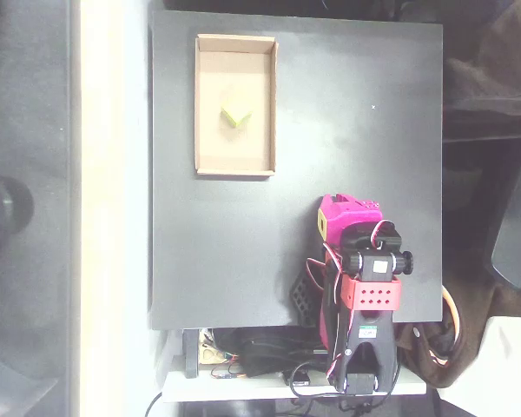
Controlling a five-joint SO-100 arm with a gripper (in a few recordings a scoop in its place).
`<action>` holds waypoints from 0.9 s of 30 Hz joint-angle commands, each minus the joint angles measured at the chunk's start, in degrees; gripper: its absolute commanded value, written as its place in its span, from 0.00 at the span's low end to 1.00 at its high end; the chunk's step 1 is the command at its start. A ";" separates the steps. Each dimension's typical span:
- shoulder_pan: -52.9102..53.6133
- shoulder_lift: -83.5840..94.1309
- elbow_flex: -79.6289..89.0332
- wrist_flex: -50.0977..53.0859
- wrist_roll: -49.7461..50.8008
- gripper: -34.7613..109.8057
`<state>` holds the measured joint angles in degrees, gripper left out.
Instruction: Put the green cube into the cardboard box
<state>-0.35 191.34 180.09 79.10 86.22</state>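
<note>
Well, I am seeing the small lime-green cube (235, 115) lying inside the shallow tan cardboard box (203, 104), near its middle, so I am judging the placement done. The pink and black arm's gripper (347, 211) is sitting folded well apart from the box; I cannot tell how its jaws stand.

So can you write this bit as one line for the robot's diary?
green cube: inside cardboard box | arm: folded back, away from box | jaws: hidden

black tabletop (356, 130), tangled cables (260, 360)
</note>
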 commanded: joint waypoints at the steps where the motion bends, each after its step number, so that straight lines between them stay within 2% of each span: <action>1: -0.18 0.00 0.70 2.29 0.09 0.28; 27: -0.70 0.00 0.70 2.29 -0.53 0.28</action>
<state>-0.53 191.34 180.09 79.10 85.78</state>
